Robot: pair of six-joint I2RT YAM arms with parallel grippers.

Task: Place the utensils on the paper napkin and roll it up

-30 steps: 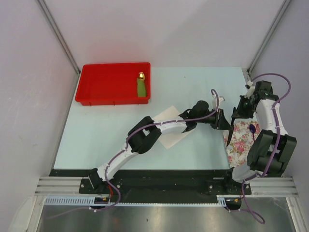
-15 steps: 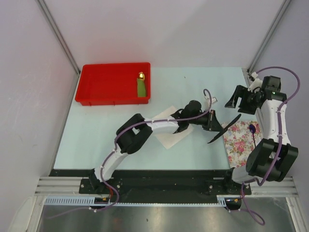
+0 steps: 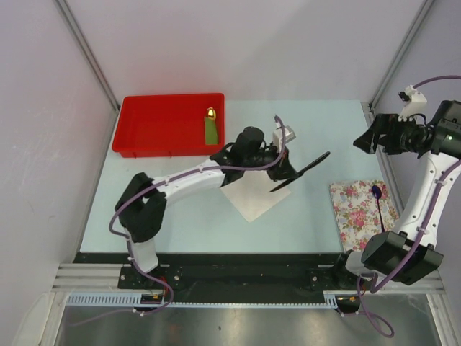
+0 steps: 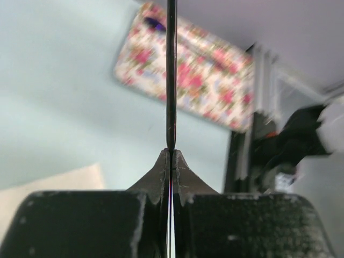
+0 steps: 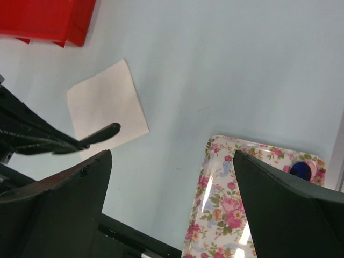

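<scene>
My left gripper [image 3: 287, 175] is shut on the thin black knife [image 3: 306, 167] and holds it in the air over the right corner of the white paper napkin [image 3: 252, 203]. The left wrist view shows the knife [image 4: 171, 80] edge-on, pinched at the fingertips of the left gripper [image 4: 171, 155]. The spoon [image 3: 376, 193], with its purple bowl, lies on the flower-printed tray [image 3: 356, 213]. My right gripper [image 3: 371, 138] hangs open and empty, high at the far right. In the right wrist view the right gripper [image 5: 172, 156] stands wide above the napkin [image 5: 107, 105], knife [image 5: 102, 133] and spoon [image 5: 301, 170].
A red bin [image 3: 171, 124] at the back left holds a green piece with a gold tip [image 3: 210, 128]. The left arm stretches across the table's middle. A frame post stands close to the right arm at the far right.
The right gripper let go of the knife, opened wide and rose away to the right. The left gripper shut on the knife and carried it left, over the napkin.
</scene>
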